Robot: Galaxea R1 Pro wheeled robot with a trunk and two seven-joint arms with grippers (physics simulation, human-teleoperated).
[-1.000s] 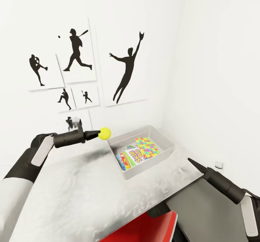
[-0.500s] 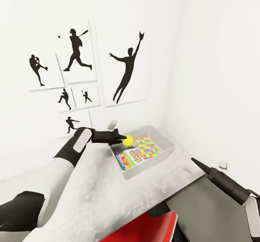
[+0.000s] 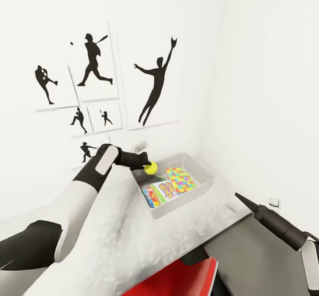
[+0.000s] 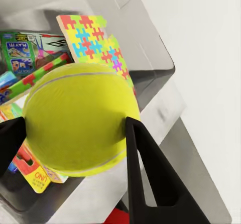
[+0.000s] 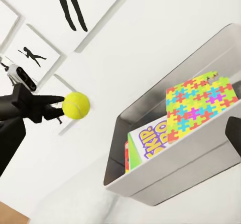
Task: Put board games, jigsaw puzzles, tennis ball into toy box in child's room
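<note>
Over the last second the left arm has swung from well clear of the toy box [image 3: 201, 189], at its 9 o'clock side, in toward it, carrying the tennis ball [image 3: 150, 168] along. The ball now hangs over the box's far-left corner, above the rim, not yet inside. The head camera has not shifted: the wall silhouettes sit where they were.

The left pincer [image 3: 147, 167] is closed on the ball; the left wrist view shows both dark fingers [image 4: 145, 174] pressed against opposite sides of the tennis ball [image 4: 80, 118], with the box contents directly beneath it.

Inside the box, moving rightward, lie colourful board game boxes [image 3: 155, 194] and a jigsaw puzzle [image 3: 180, 180] with a bright interlocking pattern, leaning toward the box's 3 o'clock wall. From the right wrist view the ball [image 5: 76, 105] shows level with, or slightly above, the box's edge [image 5: 165, 176].

At the far right the right pincer [image 3: 241, 199] holds nothing and has barely moved, pointing toward 10 o'clock over the edge of the white counter [image 3: 133, 234]; its fingers look drawn together to a point.

The ball seems one short move from release: a little further over the opening, then let go. Dropped too near the rim, it could bounce out.
</note>
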